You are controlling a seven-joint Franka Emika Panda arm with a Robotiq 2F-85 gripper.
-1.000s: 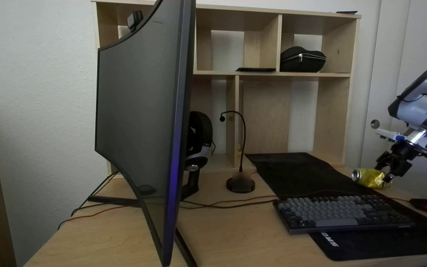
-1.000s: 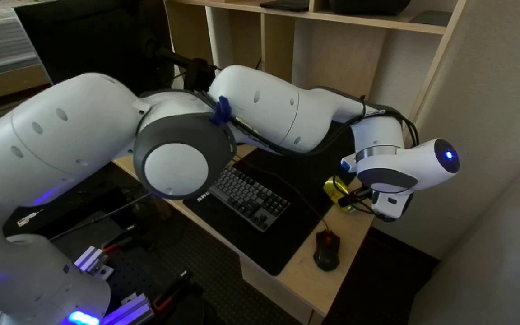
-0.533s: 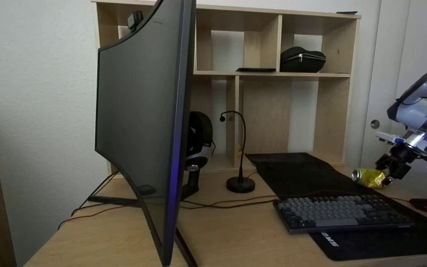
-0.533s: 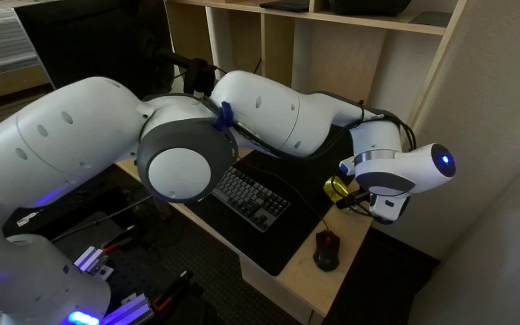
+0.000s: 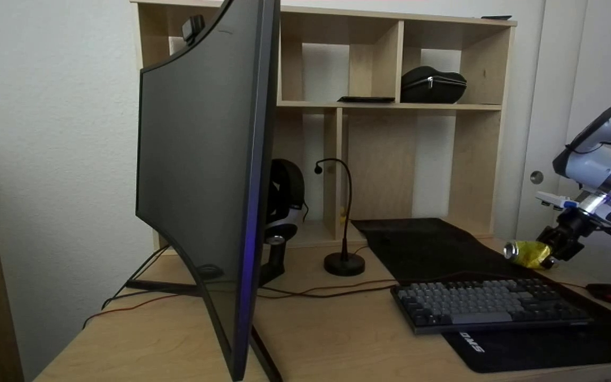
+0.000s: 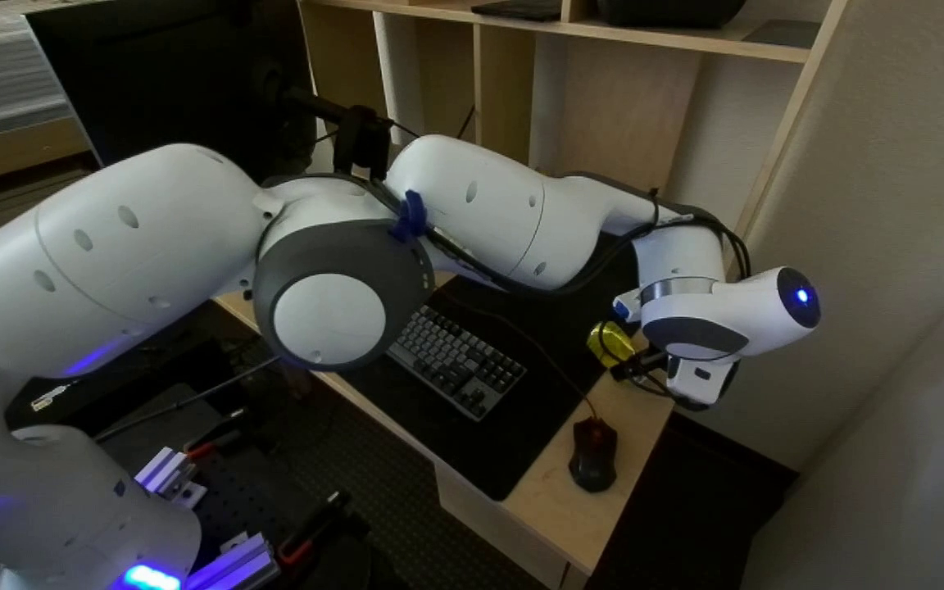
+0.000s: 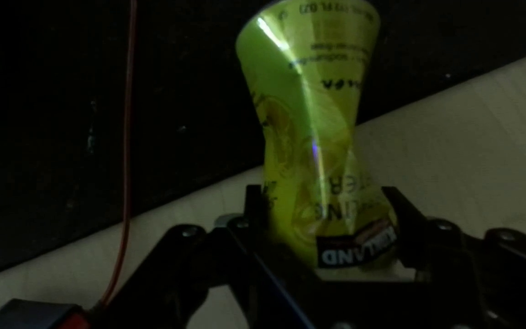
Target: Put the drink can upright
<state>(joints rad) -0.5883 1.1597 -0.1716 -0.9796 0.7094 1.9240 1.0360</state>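
Note:
The drink can (image 5: 526, 254), yellow and pinched in at its middle, lies on its side at the desk's far end, beyond the keyboard. It also shows in an exterior view (image 6: 608, 344), partly behind the wrist cables. In the wrist view the can (image 7: 311, 132) points away from me, its far half over the black mat. My gripper (image 7: 324, 205) has its two dark fingers pressed against both sides of the can's near end. The can's near end face is hidden low between the jaws. From outside, the gripper (image 5: 549, 249) reaches down at a slant onto the can.
A black keyboard (image 5: 491, 303) sits on the black mat (image 5: 496, 353) close to the can. The mouse (image 6: 593, 455) lies near the desk edge, its cable (image 7: 127, 114) running past the can. A wall (image 6: 890, 246) is close beside the wrist; a monitor (image 5: 199, 159) stands farther off.
My gripper's fingers have closed in onto the can's sides. The arm has sunk slightly and shifted a little toward the can, which stays lying in about the same place.

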